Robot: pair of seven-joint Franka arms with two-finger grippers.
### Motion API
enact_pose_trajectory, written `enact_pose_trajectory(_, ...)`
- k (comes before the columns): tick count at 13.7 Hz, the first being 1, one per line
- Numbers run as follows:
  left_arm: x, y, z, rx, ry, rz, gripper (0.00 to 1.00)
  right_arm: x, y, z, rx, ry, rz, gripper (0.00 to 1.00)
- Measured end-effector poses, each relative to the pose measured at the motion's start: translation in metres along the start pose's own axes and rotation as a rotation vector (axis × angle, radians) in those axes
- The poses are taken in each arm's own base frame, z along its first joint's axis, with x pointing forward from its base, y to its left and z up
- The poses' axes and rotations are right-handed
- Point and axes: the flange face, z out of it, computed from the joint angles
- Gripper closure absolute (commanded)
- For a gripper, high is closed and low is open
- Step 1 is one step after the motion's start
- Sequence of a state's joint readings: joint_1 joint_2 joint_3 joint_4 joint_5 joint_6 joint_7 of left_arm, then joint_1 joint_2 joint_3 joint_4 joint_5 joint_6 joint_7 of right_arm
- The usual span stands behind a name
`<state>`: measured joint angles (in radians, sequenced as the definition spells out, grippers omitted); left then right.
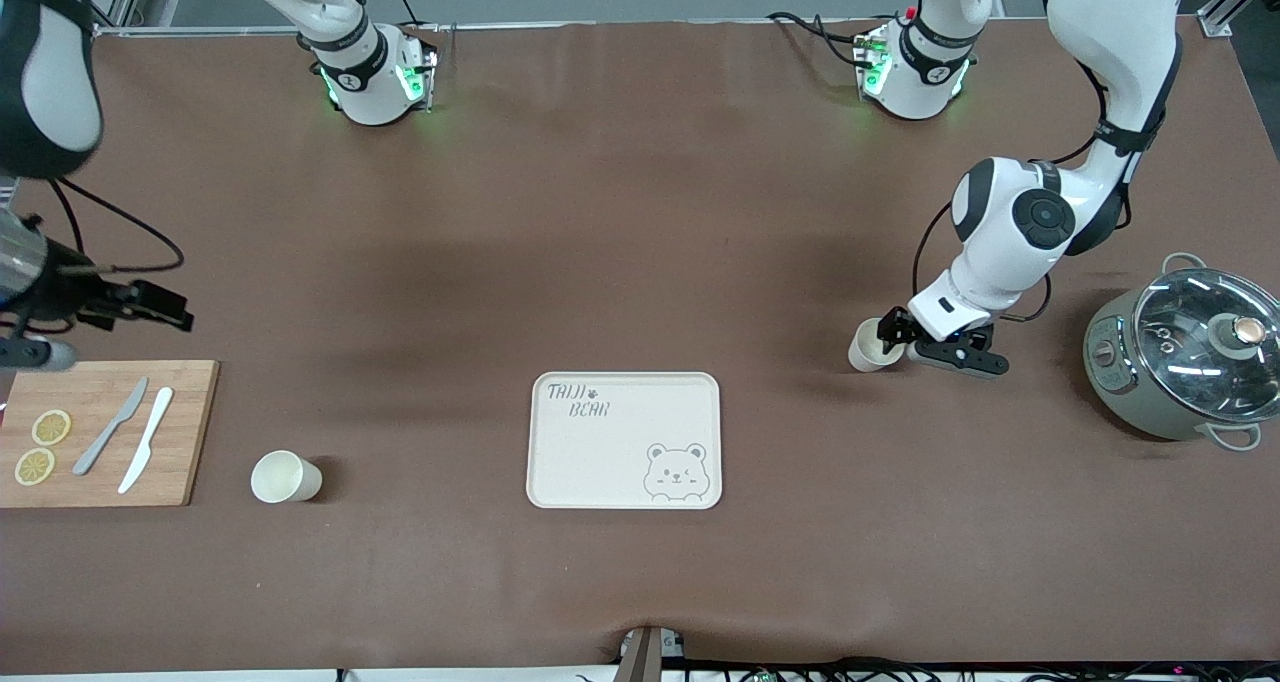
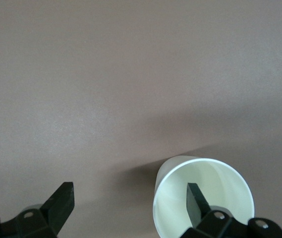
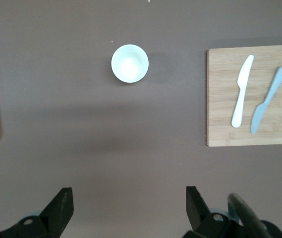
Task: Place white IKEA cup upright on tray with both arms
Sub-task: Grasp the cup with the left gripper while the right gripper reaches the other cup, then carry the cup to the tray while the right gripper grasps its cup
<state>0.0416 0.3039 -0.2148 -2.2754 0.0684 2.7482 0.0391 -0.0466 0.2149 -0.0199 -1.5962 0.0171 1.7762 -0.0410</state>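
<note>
**Left gripper at cup rim: seat before closing**

Your tray (image 1: 623, 440) lies bare mid-table. Left gripper (image 1: 893, 337) stands wide open, one finger (image 2: 196, 201) inside the white cup (image 1: 872, 346), gripping nothing; lower it, then pinch the wall. Right gripper (image 3: 127, 208) waits, spread and empty, over the cloth near the cutting board (image 1: 100, 432).

Knives (image 1: 128, 434) on cutting board (image 1: 185, 432)

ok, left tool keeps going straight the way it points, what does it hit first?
The white cup: one finger is already inside its rim, the other outside. Past that, likely the brown table.
</note>
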Motion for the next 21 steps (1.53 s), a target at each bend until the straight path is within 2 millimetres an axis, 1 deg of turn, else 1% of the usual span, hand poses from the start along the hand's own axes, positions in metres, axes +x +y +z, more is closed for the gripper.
enact_pose_trajectory(3,-0.002,0.001,0.001,-0.001,-0.004,0.001,0.0,0.027,-0.001,0.063,0.0,-0.027,-0.003,0.0)
enact_pose_trajectory(5,-0.003,0.007,0.003,-0.004,-0.009,0.012,0.0,0.043,-0.009,0.095,-0.003,-0.011,-0.014,0.0)
enact_pose_trajectory(6,-0.004,0.014,0.005,-0.007,-0.013,0.024,0.16,0.049,-0.014,0.109,-0.004,-0.002,-0.019,0.0)
enact_pose_trajectory(7,-0.005,0.021,0.007,-0.009,-0.017,0.029,0.99,0.054,-0.019,0.122,-0.005,0.004,-0.024,0.0)
enact_pose_trajectory(9,-0.007,0.026,0.011,-0.012,-0.026,-0.004,1.0,0.063,-0.032,0.15,-0.006,0.018,-0.021,0.0)
enact_pose_trajectory(12,-0.01,0.027,0.019,-0.016,-0.041,-0.028,1.0,0.076,-0.05,0.189,-0.007,0.055,-0.007,0.0)
enact_pose_trajectory(14,-0.01,0.027,0.021,-0.017,-0.044,-0.033,1.0,0.087,-0.057,0.21,-0.007,0.098,-0.013,0.0)
enact_pose_trajectory(16,-0.006,0.027,0.018,-0.016,-0.033,-0.043,1.0,0.099,-0.061,0.226,-0.006,0.152,-0.02,0.0)
enact_pose_trajectory(18,0.008,0.031,0.01,-0.018,-0.003,-0.079,1.0,0.107,-0.066,0.239,-0.006,0.186,-0.028,0.0)
enact_pose_trajectory(19,0.019,0.041,0.005,-0.023,0.016,-0.091,1.0,0.11,-0.068,0.245,-0.006,0.199,-0.03,0.0)
enact_pose_trajectory(21,0.048,0.074,-0.005,-0.039,0.026,-0.107,1.0,0.112,-0.067,0.256,-0.007,0.202,-0.03,0.0)
